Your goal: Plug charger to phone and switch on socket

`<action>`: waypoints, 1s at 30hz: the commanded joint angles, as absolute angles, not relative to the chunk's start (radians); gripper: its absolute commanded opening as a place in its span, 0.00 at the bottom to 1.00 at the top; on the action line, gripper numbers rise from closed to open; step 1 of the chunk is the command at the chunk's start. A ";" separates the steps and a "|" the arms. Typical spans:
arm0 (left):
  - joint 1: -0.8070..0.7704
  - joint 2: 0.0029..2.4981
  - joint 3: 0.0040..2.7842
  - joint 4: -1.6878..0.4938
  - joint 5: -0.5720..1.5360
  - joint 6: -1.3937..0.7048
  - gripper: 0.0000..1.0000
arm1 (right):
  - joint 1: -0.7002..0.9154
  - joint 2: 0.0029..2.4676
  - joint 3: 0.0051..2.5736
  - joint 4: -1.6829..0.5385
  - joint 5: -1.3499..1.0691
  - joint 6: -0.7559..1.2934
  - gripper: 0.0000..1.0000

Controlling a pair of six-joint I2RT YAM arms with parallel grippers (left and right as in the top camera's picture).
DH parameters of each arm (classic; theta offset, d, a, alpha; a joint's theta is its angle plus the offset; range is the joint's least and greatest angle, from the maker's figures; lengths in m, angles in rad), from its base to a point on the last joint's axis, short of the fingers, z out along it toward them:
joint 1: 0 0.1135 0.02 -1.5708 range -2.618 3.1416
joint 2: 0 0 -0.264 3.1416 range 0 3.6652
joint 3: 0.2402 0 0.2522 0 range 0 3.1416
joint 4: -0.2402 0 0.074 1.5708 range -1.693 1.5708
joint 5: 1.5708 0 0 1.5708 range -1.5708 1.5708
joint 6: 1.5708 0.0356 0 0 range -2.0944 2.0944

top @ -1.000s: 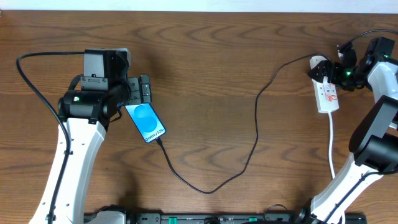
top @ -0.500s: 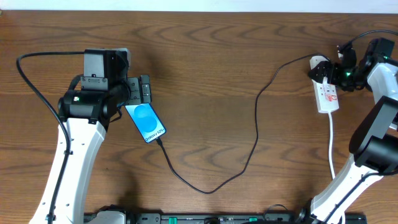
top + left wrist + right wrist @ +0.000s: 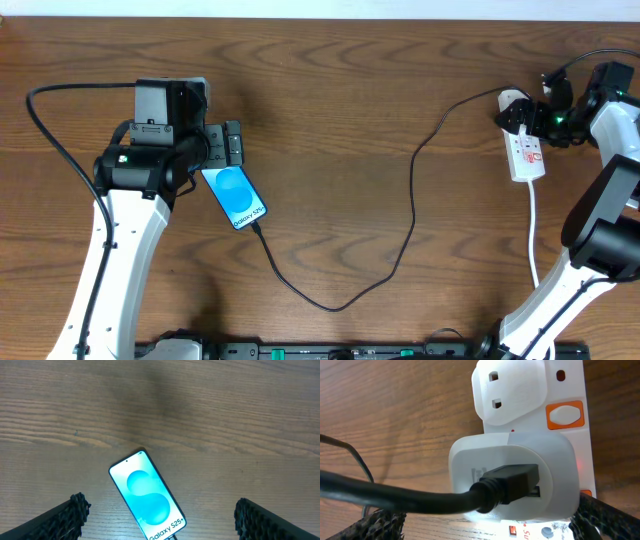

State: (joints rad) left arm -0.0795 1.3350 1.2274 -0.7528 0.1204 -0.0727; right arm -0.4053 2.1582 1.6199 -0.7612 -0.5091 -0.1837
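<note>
Though spread wide above the blue-screened, black-edged phone (image 3: 235,197), no call on the left gripper (image 3: 162,512): thin black charger cable (image 3: 414,200) already seated in the phone's near end. Far nearer the long white power strip (image 3: 525,150), lying near-to-far at the right: right gripper (image 3: 490,520), fingers wide apart astride the plugged-in white adapter (image 3: 512,477). Orange rocker switch (image 3: 564,415) just beyond, along the strip's edge; whether governing this outlet, cannot tell.

Brown wooden table (image 3: 340,110), visible grain

phone (image 3: 235,196) left, socket (image 3: 526,150) far right (charger (image 3: 414,200) between)
</note>
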 commanded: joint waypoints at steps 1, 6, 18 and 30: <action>-0.080 1.338 1.240 -0.755 0.104 -0.056 0.95 | -0.356 2.197 1.564 -0.802 -0.631 -0.141 0.99; -0.080 1.338 1.240 -0.755 0.104 -0.056 0.95 | -0.377 2.185 1.589 -0.845 -0.462 -0.030 0.99; -0.080 1.338 1.240 -0.755 0.104 -0.056 0.95 | -0.419 2.023 1.670 -1.015 -0.123 0.060 0.99; -0.080 1.338 1.240 -0.755 0.104 -0.056 0.95 | -0.417 1.770 1.670 -1.079 -0.097 0.067 0.99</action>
State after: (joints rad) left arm -0.0795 1.3350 1.2274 -0.7528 0.1204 -0.0727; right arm -0.4168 1.8294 1.6478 -1.0683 -0.1143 0.0494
